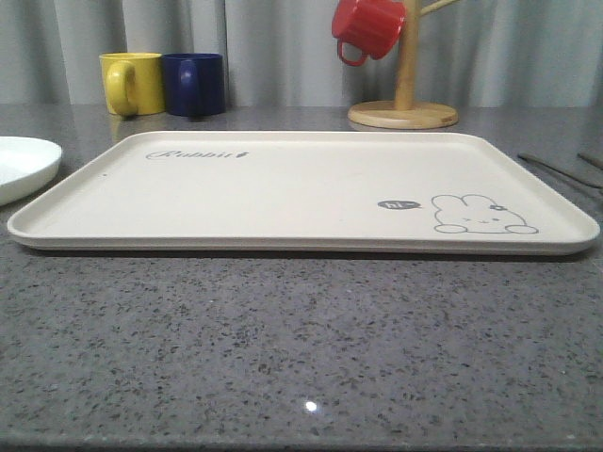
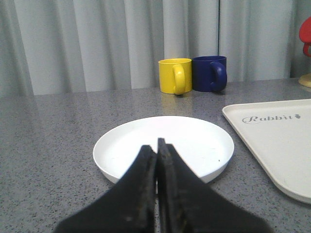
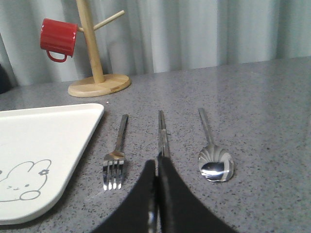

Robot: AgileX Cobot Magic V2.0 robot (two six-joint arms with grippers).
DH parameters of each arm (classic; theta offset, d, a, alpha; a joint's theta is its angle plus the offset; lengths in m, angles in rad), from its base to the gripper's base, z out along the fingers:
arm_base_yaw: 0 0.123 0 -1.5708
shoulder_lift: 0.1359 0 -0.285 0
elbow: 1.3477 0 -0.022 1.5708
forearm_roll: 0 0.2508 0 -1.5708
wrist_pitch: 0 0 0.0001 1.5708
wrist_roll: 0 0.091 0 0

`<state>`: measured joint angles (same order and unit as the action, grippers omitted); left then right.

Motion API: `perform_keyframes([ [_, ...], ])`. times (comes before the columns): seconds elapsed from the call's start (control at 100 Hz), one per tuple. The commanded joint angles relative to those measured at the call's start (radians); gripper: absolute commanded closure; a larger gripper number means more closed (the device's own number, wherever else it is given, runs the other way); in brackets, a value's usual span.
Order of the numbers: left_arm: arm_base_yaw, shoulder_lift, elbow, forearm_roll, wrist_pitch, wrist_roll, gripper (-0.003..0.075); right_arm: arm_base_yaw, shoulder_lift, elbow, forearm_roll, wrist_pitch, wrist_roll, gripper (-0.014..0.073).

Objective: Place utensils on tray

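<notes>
Three utensils, none yet on tray (image 1: 283, 188); tray bare in front view. Step in hand, by judgement: the very start, first pick-up not yet made.

Left to right across the counter (image 1: 301, 348):
- White plate (image 2: 164, 145), just left of tray, nothing on it. Left gripper (image 2: 157, 148) poised in front of it, fingers (image 2: 146, 160) pressed together, gripping nothing.
- Yellow mug (image 2: 175, 75) and blue mug (image 2: 210, 73), touching or nearly so, at the back near the curtain.
- Tray, central, cream, rabbit drawing near its right corner, script lettering near its left.
- Wooden mug tree (image 3: 95, 58) with red mug (image 3: 57, 36) hung on a peg, behind tray's right end.
- Fork (image 3: 116, 155), knife (image 3: 163, 131), spoon (image 3: 214, 155), side by side on bare counter just right of tray, handles pointing away, slightly apart from one another. Right gripper (image 3: 156, 167) in line with the knife, fingers shut, empty; whether touching the knife's near end cannot be told.

Next move, by judgement: right fingers to part, descend over one utensil, close on its thin handle, then carry leftward onto tray. Low flat metal; shallow grasp likely to slip.

View differences: right wrist view gives all three utensils plainly; front view gives only thin dark streaks at the right edge. Left wrist view gives plate whole; front view merely its rim. Front view alone gives tray's full surface.
</notes>
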<state>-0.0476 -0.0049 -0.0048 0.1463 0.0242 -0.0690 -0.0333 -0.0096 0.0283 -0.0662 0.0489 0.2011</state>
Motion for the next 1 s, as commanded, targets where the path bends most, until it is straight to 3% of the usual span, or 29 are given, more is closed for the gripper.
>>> perform_keyframes([
  [0.0,0.001,-0.034,0.042,-0.001,-0.087,-0.008,0.0738,-0.005,-0.021,-0.019,-0.011,-0.084,-0.009,0.0662],
  [0.36,0.001,-0.034,0.031,-0.015,-0.085,-0.008,0.0738,-0.005,-0.021,-0.019,-0.011,-0.084,-0.009,0.0662],
  [0.5,0.001,-0.026,-0.066,-0.074,-0.024,-0.008,0.0738,-0.005,-0.021,-0.019,-0.011,-0.084,-0.009,0.0662],
  [0.7,0.001,0.078,-0.356,-0.116,0.254,-0.008,0.0738,-0.005,-0.021,-0.019,-0.011,-0.084,-0.009,0.0662],
  [0.99,0.001,0.433,-0.819,-0.073,0.689,0.006,0.0738,-0.005,-0.021,-0.019,-0.011,-0.084,-0.009,0.0662],
])
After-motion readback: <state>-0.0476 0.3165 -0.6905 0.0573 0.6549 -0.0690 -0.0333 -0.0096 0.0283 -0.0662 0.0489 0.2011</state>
